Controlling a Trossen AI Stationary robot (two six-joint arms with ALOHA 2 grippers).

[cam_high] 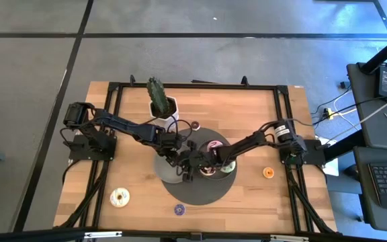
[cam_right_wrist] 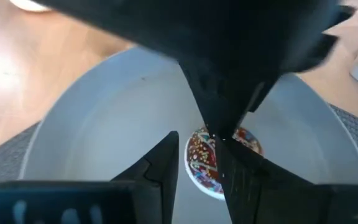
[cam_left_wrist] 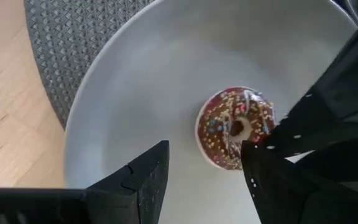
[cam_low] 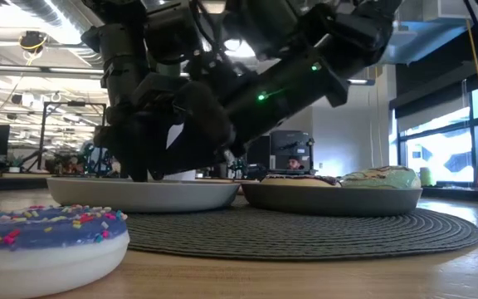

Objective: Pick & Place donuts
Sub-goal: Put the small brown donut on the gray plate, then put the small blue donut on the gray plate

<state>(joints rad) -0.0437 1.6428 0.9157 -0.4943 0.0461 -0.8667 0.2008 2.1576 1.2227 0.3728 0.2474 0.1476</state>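
Observation:
A brown donut (cam_left_wrist: 235, 127) with coloured sprinkles lies flat in the left grey plate (cam_left_wrist: 129, 93). Both grippers hang over that plate. My left gripper (cam_left_wrist: 207, 180) is open, its fingers above the plate floor just short of the donut. My right gripper (cam_right_wrist: 199, 168) is open by a narrow gap, and the brown donut (cam_right_wrist: 205, 158) shows between and beyond its fingers. The left arm hides the rest of it. A pink donut (cam_high: 215, 145) and a green one (cam_high: 228, 167) lie in the right plate (cam_low: 330, 198). My right gripper comes down at the brown donut's edge (cam_left_wrist: 267, 127) from above, slanting in from the table's right. The donut rests flat on the plate floor. I cannot tell whether the fingers touch it.
The two plates sit side by side on a round dark woven mat (cam_high: 200, 191). On the bare wood lie a white donut (cam_high: 119, 197), a purple donut (cam_high: 179, 210) near the front edge, and an orange donut (cam_high: 268, 173). A potted cactus (cam_high: 160, 101) stands at the far side.

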